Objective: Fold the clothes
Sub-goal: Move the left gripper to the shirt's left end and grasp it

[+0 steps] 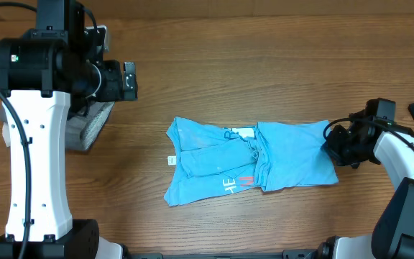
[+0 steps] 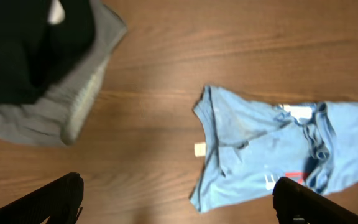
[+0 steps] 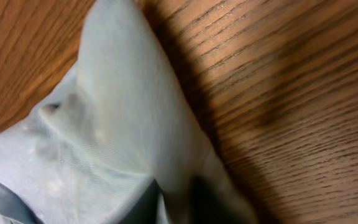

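Observation:
The light blue T-shirt [image 1: 254, 160] lies partly folded in the middle of the table, its white and red lettering near the front edge. It also shows at the right of the left wrist view as the T-shirt [image 2: 260, 149]. My right gripper [image 1: 336, 144] sits at the shirt's right edge. In the right wrist view the blue fabric [image 3: 117, 124] rises in a tent towards the jaws, pinched there. My left gripper [image 2: 182, 205] hangs wide open above bare wood left of the shirt, holding nothing; its fingertips [image 2: 64, 196] are well apart.
A pile of grey and black clothes [image 2: 42, 74] lies at the table's left, partly under the left arm [image 1: 38, 129]. A small white tag [image 1: 171, 160] sticks out at the shirt's left edge.

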